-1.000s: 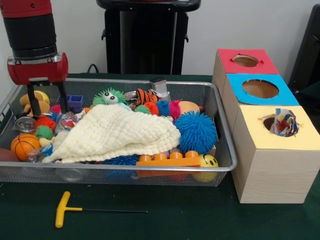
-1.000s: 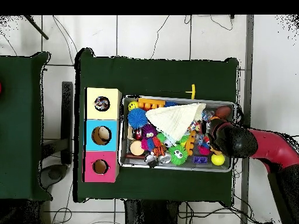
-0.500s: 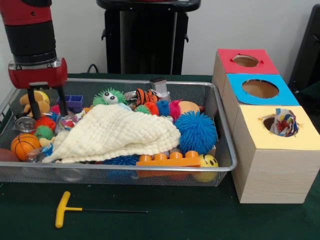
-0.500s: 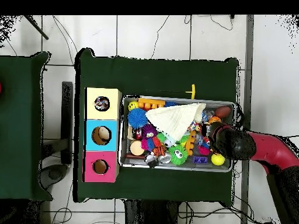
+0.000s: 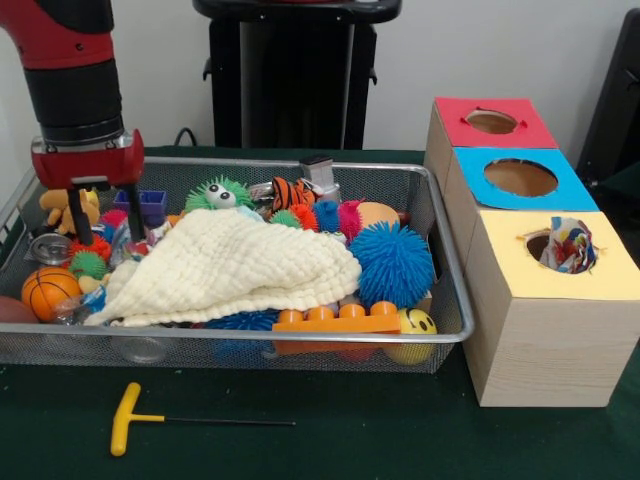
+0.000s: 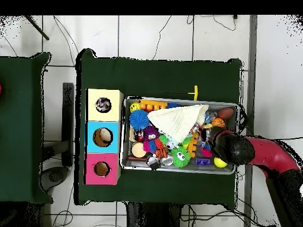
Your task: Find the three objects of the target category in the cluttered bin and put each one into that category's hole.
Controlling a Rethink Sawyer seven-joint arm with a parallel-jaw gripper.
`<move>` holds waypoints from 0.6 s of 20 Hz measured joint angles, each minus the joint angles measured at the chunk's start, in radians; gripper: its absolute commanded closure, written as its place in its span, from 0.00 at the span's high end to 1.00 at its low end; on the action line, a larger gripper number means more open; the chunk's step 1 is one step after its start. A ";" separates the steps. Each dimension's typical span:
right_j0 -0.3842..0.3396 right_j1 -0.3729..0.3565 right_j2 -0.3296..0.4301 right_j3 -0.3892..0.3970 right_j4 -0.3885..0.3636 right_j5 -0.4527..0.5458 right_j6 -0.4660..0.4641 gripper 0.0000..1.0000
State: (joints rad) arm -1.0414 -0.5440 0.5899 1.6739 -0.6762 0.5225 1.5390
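Note:
The wire mesh bin is packed with toys. My gripper is open, its fingers pointing down among small toys at the bin's left end, just left of a cream waffle cloth spread over the middle. A white cloth with colourful dots sticks out of the hole in the yellow-topped box. No braided rope ring shows. In the overhead view the arm's end covers the gripper at the right end of the bin; the cream cloth and the yellow hole show there.
The blue-topped box and red-topped box stand behind the yellow one. A blue spiky ball, an orange brick strip and a small basketball lie in the bin. A yellow T-handle tool lies in front.
My gripper has moved down at the bin's left end, and slightly sideways, still open. Nothing else has moved.

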 measured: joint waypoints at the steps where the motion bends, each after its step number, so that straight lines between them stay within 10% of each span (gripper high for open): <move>1: 0.001 0.001 -0.002 0.004 0.000 -0.003 0.000 1.00; 12: 0.034 -0.004 -0.028 0.060 -0.001 -0.038 0.000 1.00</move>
State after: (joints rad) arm -1.0072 -0.5484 0.5621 1.7341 -0.6772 0.4847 1.5390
